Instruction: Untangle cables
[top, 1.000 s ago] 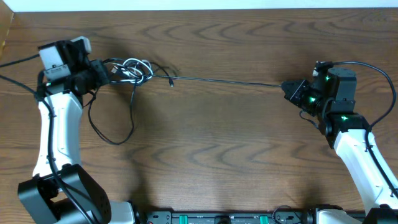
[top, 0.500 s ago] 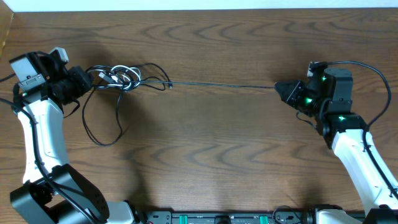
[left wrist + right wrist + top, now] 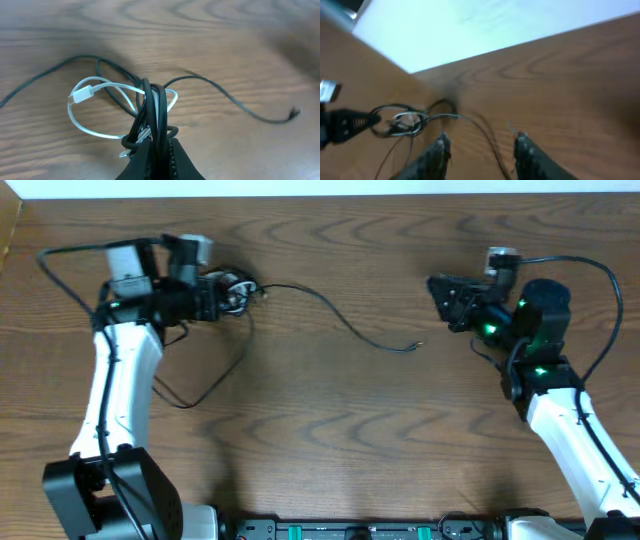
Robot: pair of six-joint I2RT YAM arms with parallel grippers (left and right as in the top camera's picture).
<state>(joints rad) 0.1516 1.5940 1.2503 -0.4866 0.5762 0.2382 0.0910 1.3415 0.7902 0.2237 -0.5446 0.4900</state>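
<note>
Left gripper (image 3: 213, 297) sits far left on the wooden table (image 3: 330, 450), clenched tight on the cables (image 3: 232, 290) where they bunch into a knot. The left wrist view shows the pinch closing on several black strands at the knot's near side. A white cable (image 3: 95, 131) makes a flat loop out of the knot, its small plug end held up off the wood. One loose black strand (image 3: 405, 348) runs from the knot in a slack curve toward table centre, with its tip free on the surface. A second black loop (image 3: 185, 407) trails from the knot toward the near edge, beside the left arm. Right gripper (image 3: 436, 288) is far right, fingers parted, grasping nothing and well apart from the strand's tip. The right wrist view is blurred; the knot is small in the distance
</note>
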